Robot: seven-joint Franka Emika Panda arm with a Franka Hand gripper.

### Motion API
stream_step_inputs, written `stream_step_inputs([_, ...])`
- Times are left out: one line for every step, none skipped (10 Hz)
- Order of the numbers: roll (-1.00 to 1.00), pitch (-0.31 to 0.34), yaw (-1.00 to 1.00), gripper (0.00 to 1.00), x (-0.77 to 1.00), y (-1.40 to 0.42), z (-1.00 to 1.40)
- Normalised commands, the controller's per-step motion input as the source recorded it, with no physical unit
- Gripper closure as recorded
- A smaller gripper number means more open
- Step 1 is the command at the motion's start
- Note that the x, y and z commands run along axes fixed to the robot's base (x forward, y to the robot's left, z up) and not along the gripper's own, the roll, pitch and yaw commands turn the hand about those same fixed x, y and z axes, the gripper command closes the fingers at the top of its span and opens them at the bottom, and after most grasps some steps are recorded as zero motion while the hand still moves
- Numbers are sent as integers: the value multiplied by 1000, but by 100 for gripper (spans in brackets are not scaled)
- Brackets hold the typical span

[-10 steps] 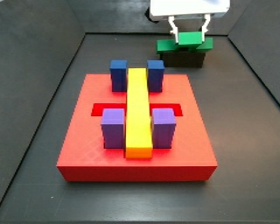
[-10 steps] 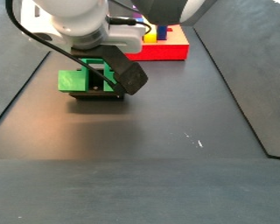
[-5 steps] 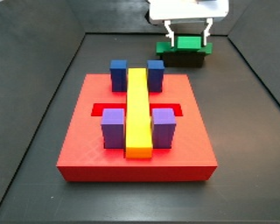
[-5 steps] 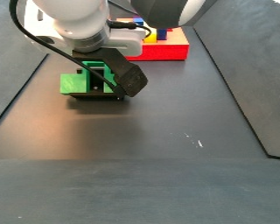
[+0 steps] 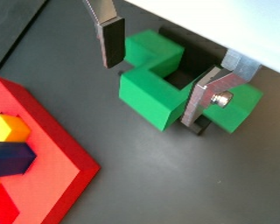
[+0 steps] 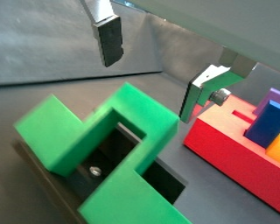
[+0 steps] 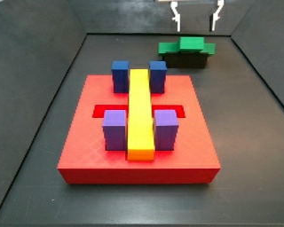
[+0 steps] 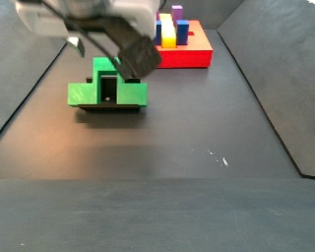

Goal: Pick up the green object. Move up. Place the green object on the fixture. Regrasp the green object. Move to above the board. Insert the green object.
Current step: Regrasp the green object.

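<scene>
The green object [image 7: 186,47] rests on the black fixture [image 7: 190,60] at the far end of the floor; it also shows in the other side view [image 8: 107,91] and in both wrist views [image 5: 154,83] [image 6: 101,149]. My gripper [image 7: 194,13] is open and empty above it, fingers apart and clear of the block; it shows too in both wrist views [image 5: 160,66] [image 6: 154,66]. In a side view [image 8: 114,44] it is blurred. The red board [image 7: 103,142] carries a yellow bar [image 7: 141,111] with blue and purple blocks beside it.
Dark walls [image 7: 38,106] line the floor. The board's corner lies close to the fixture in the wrist views [image 5: 49,162] [image 6: 241,162].
My gripper let go of the green object and rose straight up. The green object stays on the fixture.
</scene>
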Motion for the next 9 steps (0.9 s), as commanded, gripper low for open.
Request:
stream_step_inputs([1000, -120, 9, 0, 74, -117, 160])
stream_step_inputs([1000, -163, 71, 0, 26, -211, 9])
stream_step_inputs([1000, -154, 134, 0, 40, -217, 9])
stream_step_inputs([1000, -106, 137, 0, 0, -183, 11])
stream_step_inputs([1000, 0, 74, 0, -71, -97, 34])
stream_step_inputs([1000, 0, 66, 0, -66, -40, 57])
stream_step_inputs([1000, -20, 83, 0, -23, -69, 0])
stream_step_inputs([1000, -3, 103, 0, -57, -37, 0])
stream_step_inputs([1000, 0, 123, 0, -77, -37, 0])
